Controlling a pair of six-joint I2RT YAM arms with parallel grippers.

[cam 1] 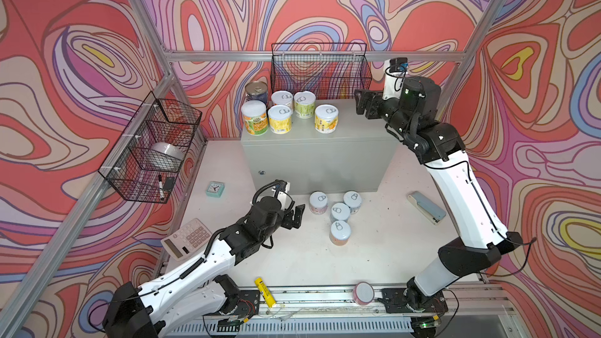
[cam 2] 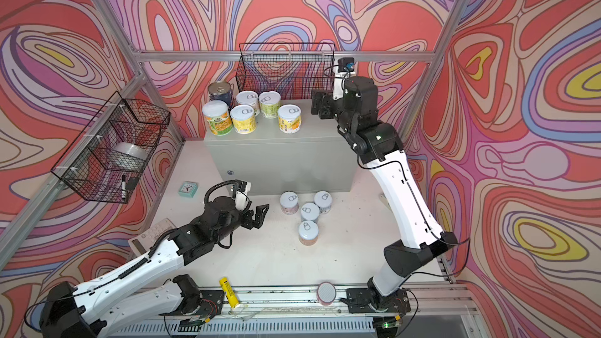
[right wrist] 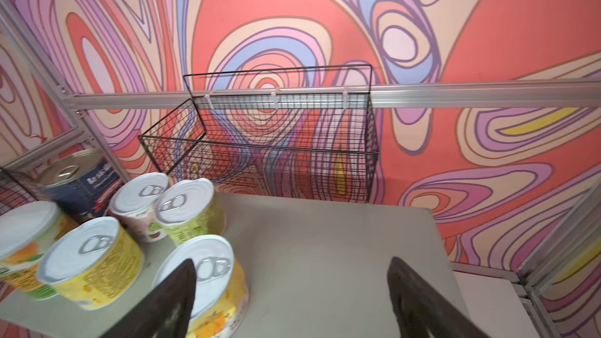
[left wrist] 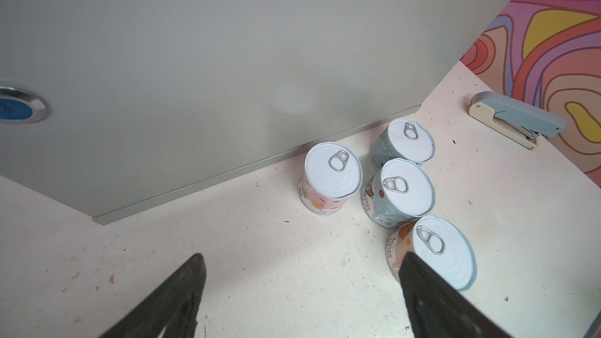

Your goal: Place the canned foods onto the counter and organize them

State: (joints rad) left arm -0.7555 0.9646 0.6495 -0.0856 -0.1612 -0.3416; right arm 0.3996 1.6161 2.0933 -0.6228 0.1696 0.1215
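Observation:
Several canned foods stand on the left part of the grey counter (cam 1: 357, 131), among them a bare-metal-topped blue can (cam 1: 257, 92) and a yellow can (cam 1: 326, 118) nearest the middle. Several more cans stand on the white table in front of the counter: a pink one (cam 1: 318, 202), two bluish ones (cam 1: 352, 201) (cam 1: 340, 212) and an orange one (cam 1: 340, 232). My left gripper (cam 1: 297, 214) hangs open just left of the pink can (left wrist: 331, 180), holding nothing. My right gripper (cam 1: 362, 104) is open over the counter's right part, beside the yellow can (right wrist: 208, 281).
A black wire basket (cam 1: 320, 69) hangs behind the counter, another (cam 1: 153, 147) on the left wall. On the table lie a small clock (cam 1: 215, 189), a calculator (cam 1: 187, 238) and a stapler (cam 1: 426, 206). A yellow tube (cam 1: 265, 291) and a pink cylinder (cam 1: 363, 292) sit at the front rail.

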